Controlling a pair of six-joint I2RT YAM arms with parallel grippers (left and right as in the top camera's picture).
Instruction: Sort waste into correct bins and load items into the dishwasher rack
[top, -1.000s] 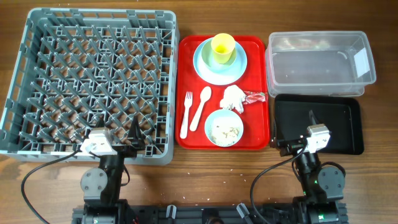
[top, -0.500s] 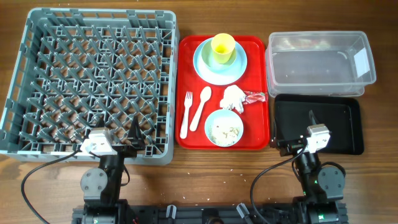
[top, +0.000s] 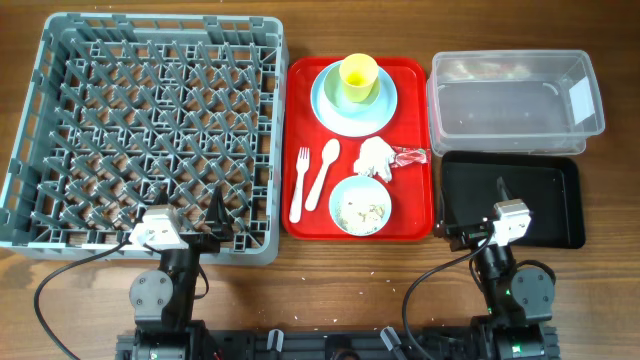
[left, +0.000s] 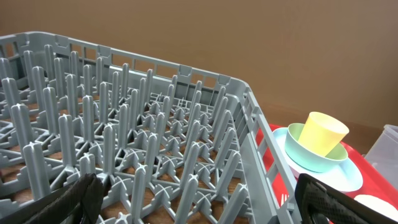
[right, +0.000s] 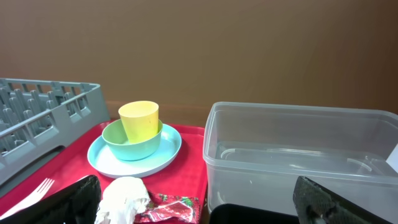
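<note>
Nothing sorted yet, left and right jaws were wide open and empty; next called for right arm (top: 497, 262) reaching the napkin (top: 374, 155) on the red tray (top: 300, 226).

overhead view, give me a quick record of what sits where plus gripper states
left side: grey dishwasher rack, beside the red tray, no dishes in it
stack: yellow cup in far bowl on plate, tray's far end
cutlery: fork and spoon side by side on tray
waste: napkin and wrapper mid tray; food scraps in near bowl
bins: clear tub behind black tray, right of red tray
left gripper: open, above rack's near right corner, holding nothing
right gripper: open, above black tray, holding nothing
</note>
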